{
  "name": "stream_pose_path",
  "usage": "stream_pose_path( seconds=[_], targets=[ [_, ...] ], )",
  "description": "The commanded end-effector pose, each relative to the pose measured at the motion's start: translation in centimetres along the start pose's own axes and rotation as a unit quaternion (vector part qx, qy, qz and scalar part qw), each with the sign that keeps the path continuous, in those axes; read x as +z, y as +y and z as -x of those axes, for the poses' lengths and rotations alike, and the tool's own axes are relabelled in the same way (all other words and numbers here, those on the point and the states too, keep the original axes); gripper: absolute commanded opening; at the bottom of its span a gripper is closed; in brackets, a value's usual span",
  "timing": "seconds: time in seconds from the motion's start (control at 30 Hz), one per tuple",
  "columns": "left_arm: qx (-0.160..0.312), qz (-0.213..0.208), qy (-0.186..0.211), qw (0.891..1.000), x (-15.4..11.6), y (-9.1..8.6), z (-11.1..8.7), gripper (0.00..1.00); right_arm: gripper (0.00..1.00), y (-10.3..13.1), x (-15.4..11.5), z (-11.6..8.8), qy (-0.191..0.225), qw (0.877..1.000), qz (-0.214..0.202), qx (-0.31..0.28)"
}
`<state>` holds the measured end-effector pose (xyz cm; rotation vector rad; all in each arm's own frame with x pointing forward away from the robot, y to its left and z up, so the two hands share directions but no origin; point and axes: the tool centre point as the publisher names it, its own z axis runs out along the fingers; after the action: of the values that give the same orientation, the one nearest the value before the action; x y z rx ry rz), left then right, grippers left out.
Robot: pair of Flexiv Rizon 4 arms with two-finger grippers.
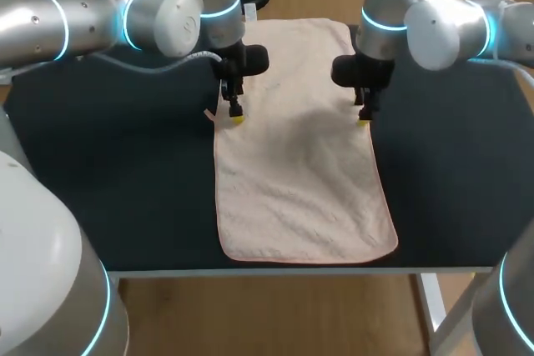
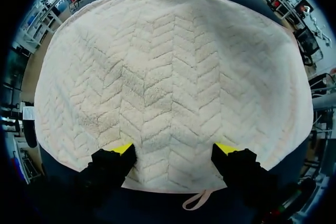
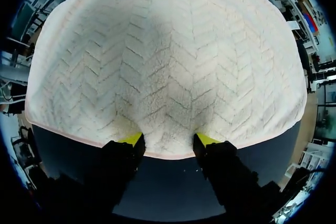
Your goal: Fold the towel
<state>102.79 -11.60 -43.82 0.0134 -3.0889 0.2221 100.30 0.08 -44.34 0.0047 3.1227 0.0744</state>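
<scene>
Okay, the towel is spread flat on the dark counter, pale and herringbone-textured, its length running from the far edge to the near one. For labels, two things show: a white tag at the towel's far edge, and a small pink hanging loop poking out from the towel's hem onto the counter, just under the left jaws.

Over to the left arm. The left jaws are down on the towel's left long edge, spread wide and released. Both yellow tips press on the pile just inside the hem, and nothing is pinched.

The right arm mirrors it. The right jaws sit on the opposite long edge, released as well but set narrower, tips planted right at the hem with a band of cloth lying between them. Seen from above, the two sets of jaws stand level with each other, in the towel's far half.
</scene>
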Motion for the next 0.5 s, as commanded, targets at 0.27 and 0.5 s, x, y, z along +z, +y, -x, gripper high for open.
stream_pose_path(
  seconds=[0.27, 0.5],
  targets=[
    [-0.011, 0.0, 0.0, 1.0, 0.2, -0.2, -0.5, 0.0, 0.0, -0.5, -0.6, -0.1, -0.005, 1.0, -0.001, 0.003],
    [-0.014, -0.009, -0.015, 1.0, -1.7, -0.3, -0.7, 0.0, 0.0, -0.4, -1.9, -0.1, -0.017, 1.0, 0.007, 0.005]
  ],
)
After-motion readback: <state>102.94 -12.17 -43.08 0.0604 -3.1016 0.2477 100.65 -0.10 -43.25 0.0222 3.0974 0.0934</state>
